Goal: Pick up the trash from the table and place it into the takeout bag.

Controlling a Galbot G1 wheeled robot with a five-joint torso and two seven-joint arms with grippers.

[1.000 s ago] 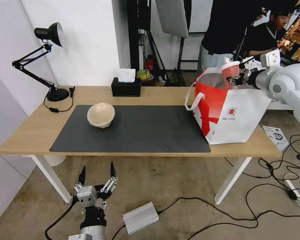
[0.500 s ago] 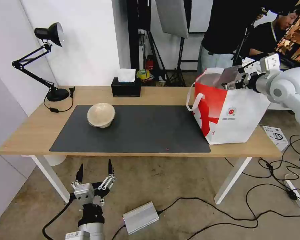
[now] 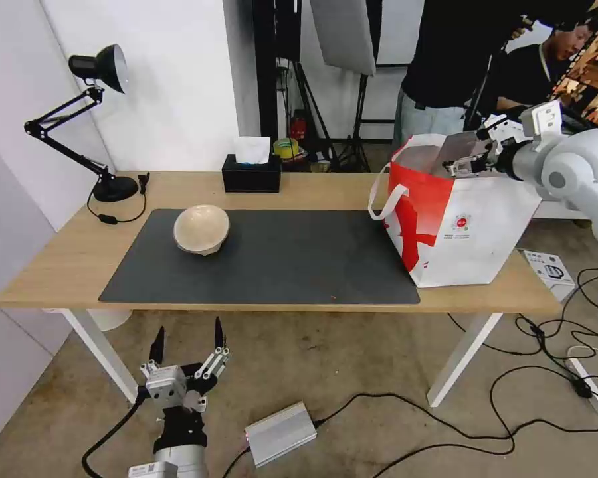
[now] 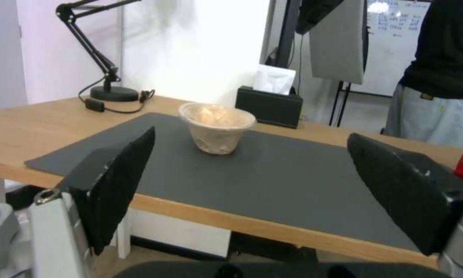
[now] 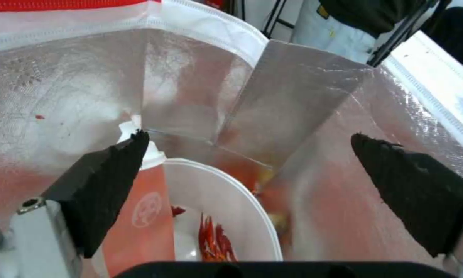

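The beige paper bowl stands upright on the dark grey mat of the table, left of centre; in the left wrist view the bowl is straight ahead. The takeout bag stands at the table's right end. Over its open top my right gripper hangs open and holds nothing. Inside the foil-lined bag the red drink cup leans beside the white bowl with red scraps, below the right gripper. My left gripper is open, low in front of the table.
A black tissue box sits at the table's back edge and a black desk lamp at the back left. Cables, a silver power box and a small carton lie on the floor. People stand behind the bag.
A second ago my right gripper held the red cup above the bag. The cup has dropped inside and the gripper is open. The left gripper rose slightly.
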